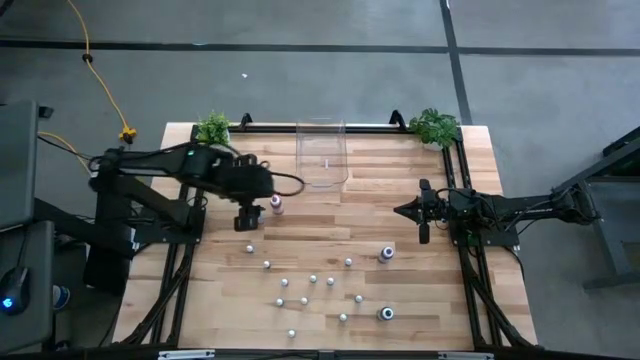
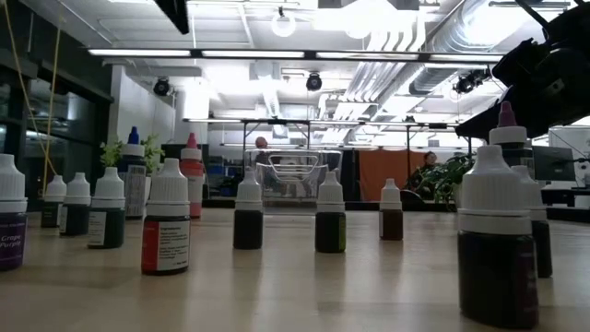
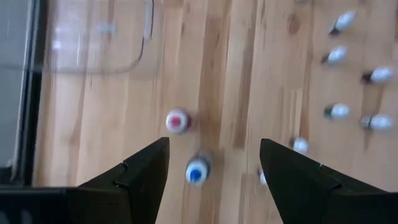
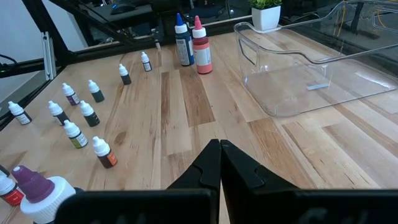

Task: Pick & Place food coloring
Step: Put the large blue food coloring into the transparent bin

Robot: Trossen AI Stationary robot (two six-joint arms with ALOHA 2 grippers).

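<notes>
Small food coloring bottles [image 1: 313,279] stand scattered across the near table. Beyond them the left gripper [image 1: 246,222] hovers, jaws spread, above a blue-capped bottle [image 3: 197,171], probably lining up a grasp. The right gripper [image 1: 423,233] waits pressed together; clear bin [image 1: 322,155] farthest.

Low view: purple-labelled bottle [image 2: 9,214] cut by the picture's edge, label only partly legible. Large dark bottle [image 2: 497,242] stands in front of a purple-capped bottle [image 2: 506,124], hiding most of its body. Clear bin [image 2: 292,180] partly masked by small bottles in front.

High view: the scattered small bottles [image 1: 313,279] are too small to tell colours.

Left wrist view: whole picture blurred; a white-capped bottle [image 3: 262,177] is partly hidden behind one finger [image 3: 297,177]
</notes>
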